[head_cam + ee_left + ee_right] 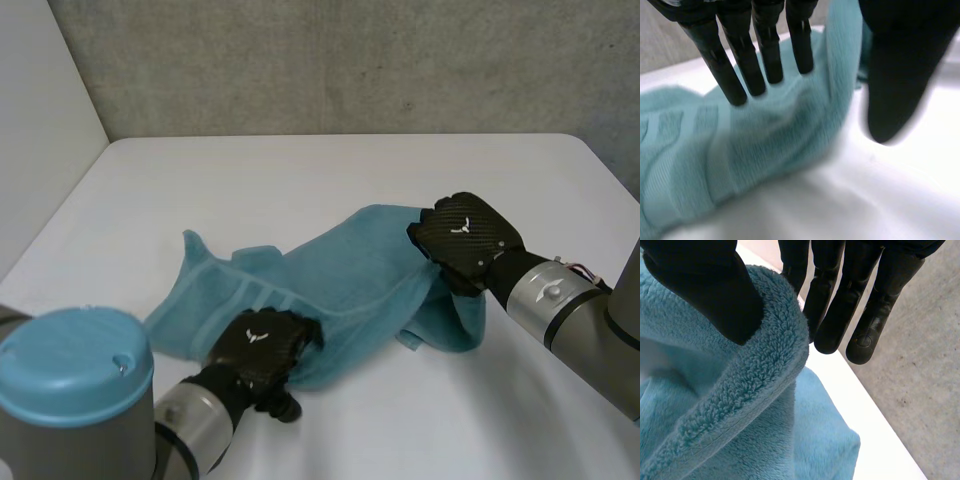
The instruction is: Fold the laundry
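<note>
At tabletop (300, 190) centre, crumpled towel (350, 275): judged soft, limp, best held by hems. Right robot hand (468, 238) pinches its 2 o'clock edge; left robot hand (262, 352), fingers straight, is open around 7 o'clock edge.

Bright, even light; desk (300, 180) glares white in the left wrist view, soft shadow under the towel (345, 270).
</note>
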Controlling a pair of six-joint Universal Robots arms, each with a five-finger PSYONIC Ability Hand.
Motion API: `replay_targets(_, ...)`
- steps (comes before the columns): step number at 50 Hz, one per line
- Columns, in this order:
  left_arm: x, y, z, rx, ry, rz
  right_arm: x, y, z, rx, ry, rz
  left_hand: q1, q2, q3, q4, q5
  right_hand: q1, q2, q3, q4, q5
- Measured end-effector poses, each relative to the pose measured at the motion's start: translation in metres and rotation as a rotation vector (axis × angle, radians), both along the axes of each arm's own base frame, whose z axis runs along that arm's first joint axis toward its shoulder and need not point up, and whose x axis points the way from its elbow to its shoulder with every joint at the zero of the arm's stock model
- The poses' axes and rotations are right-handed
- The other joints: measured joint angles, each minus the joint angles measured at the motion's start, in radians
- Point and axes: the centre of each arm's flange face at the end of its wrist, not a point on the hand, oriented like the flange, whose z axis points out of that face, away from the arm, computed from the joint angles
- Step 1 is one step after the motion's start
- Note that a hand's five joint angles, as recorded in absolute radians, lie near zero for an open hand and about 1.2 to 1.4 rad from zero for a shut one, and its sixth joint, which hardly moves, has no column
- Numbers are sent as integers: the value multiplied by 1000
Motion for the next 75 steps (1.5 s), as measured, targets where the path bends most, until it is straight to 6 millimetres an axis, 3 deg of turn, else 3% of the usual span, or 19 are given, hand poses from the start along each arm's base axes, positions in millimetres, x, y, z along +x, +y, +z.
replay_targets(2,-7,-5,11,-27,25,-5,-1,1,-2,-1,11,-10,-135,-178,-178,-179,-182,1,0,0,0,0)
replay_targets(5,-14,-18,28,-76,65,4,-2,2,-4,-3,15,-20,-144,-219,-218,-224,-225,1,0,0,0,0)
replay_targets(9,-20,-53,62,-187,135,51,-3,3,-6,-9,9,-29,-168,-252,-254,-257,-261,1,0,0,0,0)
replay_targets(10,-20,-53,62,-187,135,51,-3,3,-6,-9,9,-29,-168,-252,-254,-257,-261,1,0,0,0,0)
replay_targets(11,-22,-70,70,-224,150,72,-4,4,-7,-10,7,-30,-168,-252,-254,-257,-261,1,0,0,0,0)
replay_targets(13,-24,-85,71,-247,146,87,-4,5,-7,-11,5,-30,-168,-252,-254,-257,-261,1,0,0,0,1)
replay_targets(18,-28,-112,62,-269,94,102,-5,6,-6,-17,2,-29,-168,-252,-254,-257,-261,1,0,0,0,1)
replay_targets(22,-26,-143,29,-275,-61,102,-6,8,-3,-25,-2,-29,-161,-239,-247,-247,-242,1,0,0,0,1)
replay_targets(26,-23,-155,11,-271,-141,93,-7,9,-3,-25,-2,-30,-161,-239,-247,-247,-242,1,0,0,0,1)
replay_targets(28,-21,-162,-5,-260,-198,84,-7,9,-3,-25,-1,-32,-9,-85,-93,-83,-77,0,0,0,0,1)
replay_targets(30,-20,-164,-11,-251,-214,80,-7,8,-3,-26,-1,-33,11,-65,-72,-60,-56,0,0,0,0,1)
replay_targets(31,-19,-164,-13,-244,-220,76,-7,8,-4,-28,-1,-34,124,43,33,45,45,1,0,0,0,1)
replay_targets(39,-16,-156,-22,-193,-236,57,-7,7,-5,-35,-2,-37,146,74,65,78,74,1,0,0,0,1)
replay_targets(66,1,-160,-35,-127,-270,85,-6,9,-8,-33,5,-30,-9,-77,-80,-88,-83,1,0,0,0,1)
replay_targets(68,2,-160,-36,-124,-271,86,-6,8,-8,-36,5,-32,84,5,-3,10,13,0,0,0,0,1)
replay_targets(69,2,-160,-36,-124,-271,87,-6,8,-7,-38,4,-34,296,205,183,194,191,1,0,0,0,1)
replay_targets(70,2,-160,-35,-124,-270,88,-6,7,-7,-40,4,-36,296,205,183,194,191,0,0,0,0,1)
replay_targets(72,2,-159,-33,-126,-269,91,-7,5,-6,-47,3,-47,601,523,507,519,515,1,0,0,0,1)
replay_targets(75,3,-157,-24,-144,-259,98,-9,2,-3,-58,1,-65,611,582,575,587,552,1,0,0,0,1)
